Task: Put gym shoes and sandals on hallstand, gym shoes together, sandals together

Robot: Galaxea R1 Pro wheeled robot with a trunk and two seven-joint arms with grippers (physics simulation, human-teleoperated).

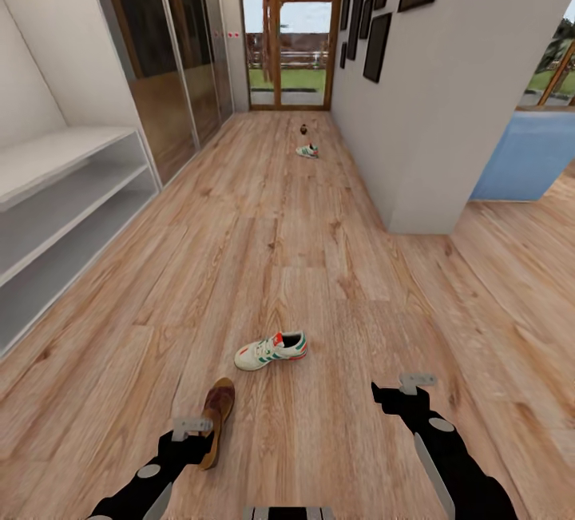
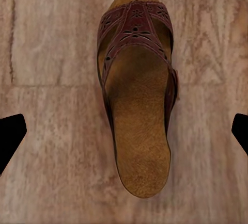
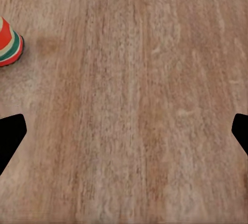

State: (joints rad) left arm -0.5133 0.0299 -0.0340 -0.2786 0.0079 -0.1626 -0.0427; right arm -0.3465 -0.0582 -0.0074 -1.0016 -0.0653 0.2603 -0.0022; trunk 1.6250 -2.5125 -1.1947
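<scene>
Head view: near sandal (image 1: 217, 416) lies on the corridor floor (image 1: 319, 264), long axis running roughly away from the robot, slightly tilted. Left gripper (image 1: 192, 427) sits right over its near end, touching or just above, can't tell which. Near gym shoe (image 1: 271, 351) lies a bit further out, between the two arms, long axis roughly crosswise. Right gripper (image 1: 417, 383) hovers over bare planks, well apart from both. Second gym shoe (image 1: 307, 151) and a small dark object just beyond it, probably the other sandal (image 1: 304, 129), are far down the corridor. Grey shelving on the left, likely the hallstand (image 1: 72, 184), holds no shoes. Left wrist view: sandal (image 2: 138, 90) lies lengthwise between the two fingertips (image 2: 11, 136), which stand wide apart and hold nothing; its long axis runs perpendicular to the closing line, so the jaws would close across its width. Looks like a straight descent is all that's needed. Right wrist view: fingertips (image 3: 11, 139) spread wide, nothing between them, just floor; red-green heel of the gym shoe (image 3: 9, 43) at the frame edge. Left arm is clearly the nearer one for the sandal.
</scene>
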